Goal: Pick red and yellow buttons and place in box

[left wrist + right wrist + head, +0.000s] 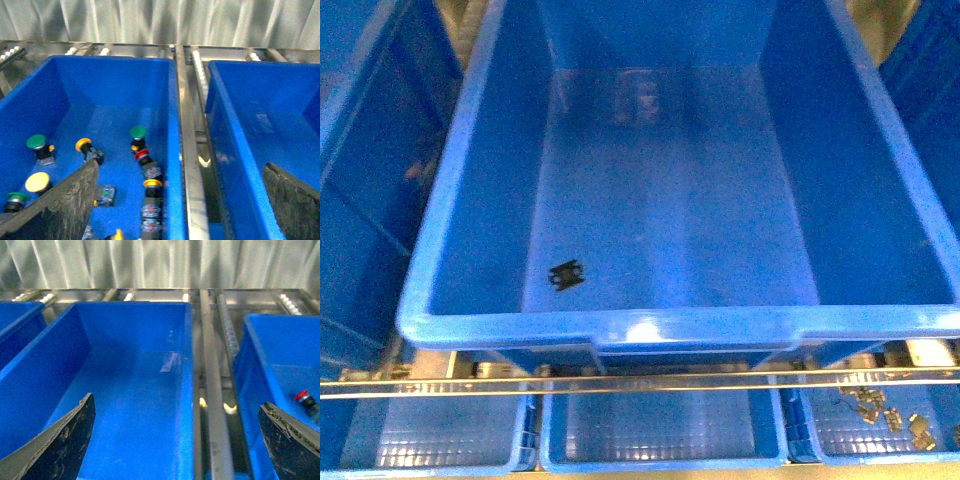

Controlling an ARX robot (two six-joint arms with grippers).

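Left gripper (180, 164) and right gripper (176, 401) spread open, empty; the red button (143, 156) lies sideways, cap toward its bin's (65, 90) far wall.

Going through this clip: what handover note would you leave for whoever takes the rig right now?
Left gripper: open, empty, facing the blue plastic bin of buttons.
Right gripper: open, empty.
Red mushroom-capped push-button and yellow-capped push-button lie in that bin among green-capped ones; another red cap shows in the right wrist view.
Large deep blue plastic box: no red or yellow button seen inside, only a small black part.
Done: nothing visible. Left: pick both colours, place in box.
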